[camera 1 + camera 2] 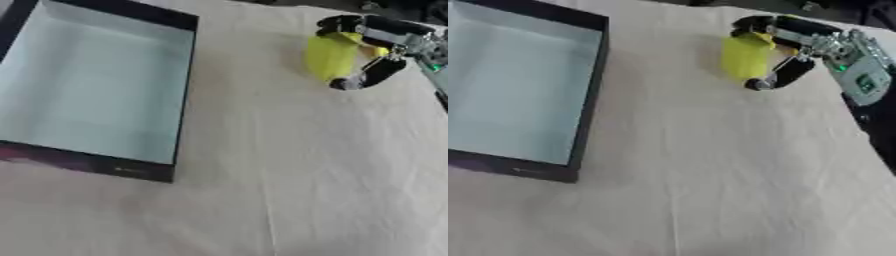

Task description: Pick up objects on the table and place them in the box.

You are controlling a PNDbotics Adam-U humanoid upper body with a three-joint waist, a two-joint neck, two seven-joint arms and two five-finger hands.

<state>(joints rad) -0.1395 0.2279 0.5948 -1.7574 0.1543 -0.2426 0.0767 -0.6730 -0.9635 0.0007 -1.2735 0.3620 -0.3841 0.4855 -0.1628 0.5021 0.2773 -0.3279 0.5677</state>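
A yellow object sits at the upper right of the cloth-covered table. My right hand comes in from the right edge with its fingers and thumb curled round the yellow object. I cannot tell whether the object rests on the table or hangs above it. The box lies at the upper left, with dark outer walls and a pale inside that holds nothing I can see. My left hand shows in neither view.
A cream cloth covers the table. The table's right edge is out of view. Dark shapes lie past the far edge at the top right.
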